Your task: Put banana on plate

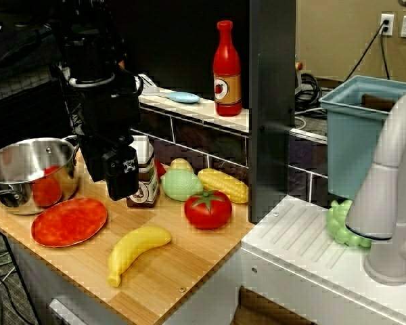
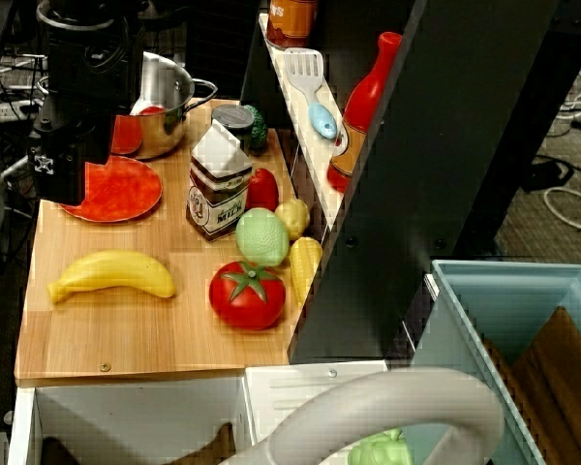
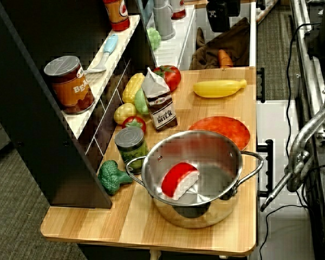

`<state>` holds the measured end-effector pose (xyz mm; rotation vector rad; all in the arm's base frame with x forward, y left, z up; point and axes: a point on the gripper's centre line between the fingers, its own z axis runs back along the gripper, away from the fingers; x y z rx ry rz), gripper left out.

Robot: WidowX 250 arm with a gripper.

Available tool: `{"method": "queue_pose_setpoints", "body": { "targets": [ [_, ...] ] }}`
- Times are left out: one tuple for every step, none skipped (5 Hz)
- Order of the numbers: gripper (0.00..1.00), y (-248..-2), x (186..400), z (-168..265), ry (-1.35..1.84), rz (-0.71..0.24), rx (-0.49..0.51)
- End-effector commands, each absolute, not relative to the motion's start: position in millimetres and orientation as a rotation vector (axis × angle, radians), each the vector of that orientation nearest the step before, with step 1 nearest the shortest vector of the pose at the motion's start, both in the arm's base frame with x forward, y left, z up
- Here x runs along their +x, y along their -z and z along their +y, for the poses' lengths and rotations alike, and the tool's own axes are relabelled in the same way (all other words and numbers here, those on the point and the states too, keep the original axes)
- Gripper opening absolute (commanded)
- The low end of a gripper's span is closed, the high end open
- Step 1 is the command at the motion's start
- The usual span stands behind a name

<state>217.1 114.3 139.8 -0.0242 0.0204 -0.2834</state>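
My tool (image 1: 120,184) hangs above the bench (image 1: 189,264) near the plate (image 1: 69,221); the banana (image 1: 137,252) lies untouched. The tool is open.

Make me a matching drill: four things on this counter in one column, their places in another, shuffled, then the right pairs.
Things:
1. banana
2. ketchup bottle
3. red and white piece
4. milk carton

Places:
A. inside the pot
B. on the upper shelf
C. bare wood near the front edge, off the plate
D. standing behind the tomato, right of the plate

Pairs: 1-C, 2-B, 3-A, 4-D
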Motion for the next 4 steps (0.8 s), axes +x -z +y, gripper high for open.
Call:
{"method": "queue_pose_setpoints", "body": {
  "targets": [
    [1.0,-140,217,114,0.283,0.02,-0.024],
    [1.0,-132,226,121,0.241,0.034,-0.02],
    [1.0,-127,233,131,0.212,0.04,-0.018],
    [1.0,-123,240,149,0.153,0.057,-0.022]
  ]
}}
